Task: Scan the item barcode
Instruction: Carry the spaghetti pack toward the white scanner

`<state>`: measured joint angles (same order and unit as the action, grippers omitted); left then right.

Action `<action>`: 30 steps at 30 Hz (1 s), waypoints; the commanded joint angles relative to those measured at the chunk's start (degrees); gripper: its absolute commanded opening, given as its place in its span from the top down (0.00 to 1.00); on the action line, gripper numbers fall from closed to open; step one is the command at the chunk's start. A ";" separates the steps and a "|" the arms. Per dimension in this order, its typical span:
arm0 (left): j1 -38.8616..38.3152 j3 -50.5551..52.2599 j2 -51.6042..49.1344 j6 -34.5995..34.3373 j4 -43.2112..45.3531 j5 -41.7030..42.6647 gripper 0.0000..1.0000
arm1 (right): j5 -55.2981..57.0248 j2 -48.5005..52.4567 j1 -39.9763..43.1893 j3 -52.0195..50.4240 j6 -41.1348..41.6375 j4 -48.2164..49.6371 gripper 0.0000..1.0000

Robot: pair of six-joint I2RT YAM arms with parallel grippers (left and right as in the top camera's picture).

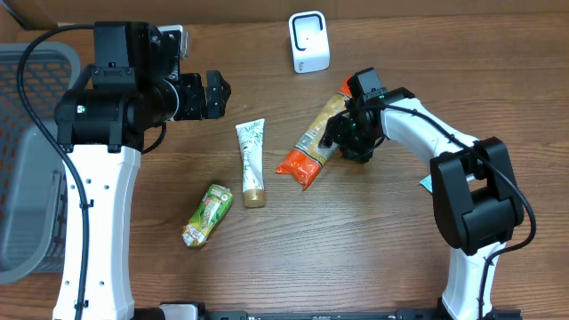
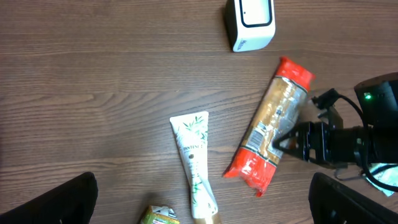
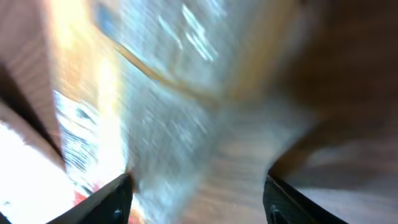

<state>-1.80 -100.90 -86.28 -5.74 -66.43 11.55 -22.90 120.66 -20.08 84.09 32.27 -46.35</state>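
Blurred snack packet [image 3: 155, 93] lies on the surface [image 1: 373, 249] near the white scanner [image 1: 308, 42], between the right end effector's [image 3: 198, 186] spread jaws. Closing near its edge could crumple the film or let it slip. Left end effector [image 1: 216, 95] hangs spread, empty.
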 commanded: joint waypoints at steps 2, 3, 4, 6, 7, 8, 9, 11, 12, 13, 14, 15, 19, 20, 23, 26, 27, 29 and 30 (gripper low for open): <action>-0.09 -0.81 -0.31 1.07 0.02 -0.15 0.00 | 4.55 0.66 -0.33 6.58 -10.58 -5.90 0.32; -0.09 -0.81 -0.31 1.07 0.02 -0.15 0.00 | 5.27 0.52 -0.33 8.13 -13.53 -7.10 0.32; -0.09 -0.81 -0.31 1.07 0.02 -0.15 0.00 | 7.96 0.31 -0.59 11.65 -18.58 -9.25 0.32; -0.09 -0.81 -0.31 1.07 0.02 -0.15 0.00 | 11.98 0.31 -0.85 14.19 -21.92 -9.29 0.30; -0.09 -0.81 -0.31 1.07 0.02 -0.15 0.01 | 13.99 0.31 -1.03 14.67 -24.02 -7.76 0.28; -0.09 -0.81 -0.31 1.07 0.02 -0.13 0.00 | 15.58 0.31 -1.16 14.64 -26.43 -5.35 0.25; -0.09 -0.81 -0.31 1.07 0.02 -0.15 0.01 | 16.44 0.33 -1.20 14.60 -28.35 -3.39 0.24; -0.09 -0.81 -0.31 1.07 0.02 -0.13 0.00 | 17.09 0.96 -1.20 14.43 -33.27 1.46 0.23; -0.09 -0.81 -0.31 1.07 0.02 -0.13 0.00 | 17.05 1.53 -1.20 14.38 -35.93 4.04 0.23; -0.09 -0.81 -0.31 1.07 0.04 -0.15 0.00 | 16.83 2.14 -1.20 14.38 -38.51 6.23 0.22; -0.09 -0.81 -0.31 1.07 0.02 -0.15 0.00 | 16.44 3.08 -1.20 14.38 -40.92 8.28 0.21; -0.09 -0.81 -0.31 1.07 0.04 -0.13 0.01 | 16.09 3.80 -1.20 14.38 -42.62 9.86 0.20; -0.09 -0.81 -0.31 1.07 0.02 -0.13 0.00 | 15.17 7.76 -1.18 14.38 -48.52 15.10 0.20; -0.09 -0.81 -0.31 1.07 0.02 -0.15 0.00 | 15.19 8.74 -1.18 14.38 -49.59 16.02 0.19; -0.09 -0.81 -0.31 1.07 0.02 -0.15 0.00 | 16.61 10.91 -1.07 14.38 -50.77 17.62 0.20; -0.09 -0.81 -0.31 1.07 0.04 -0.15 0.01 | 20.20 11.06 -0.74 14.38 -50.75 16.55 0.20; -0.09 -0.81 -0.28 1.07 0.02 -0.15 0.00 | 21.64 11.02 -0.68 14.40 -50.73 15.87 0.20; -0.09 -0.81 -0.31 1.07 0.02 -0.15 0.00 | 24.76 10.67 -0.50 14.40 -50.27 13.18 0.21; -0.09 -0.81 -0.31 1.07 0.02 -0.13 0.01 | 25.53 10.51 -0.42 14.43 -49.88 11.43 0.23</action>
<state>-1.80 -100.90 -86.28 -5.74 -66.46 11.55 -3.44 130.78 -21.15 98.37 -17.58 -31.33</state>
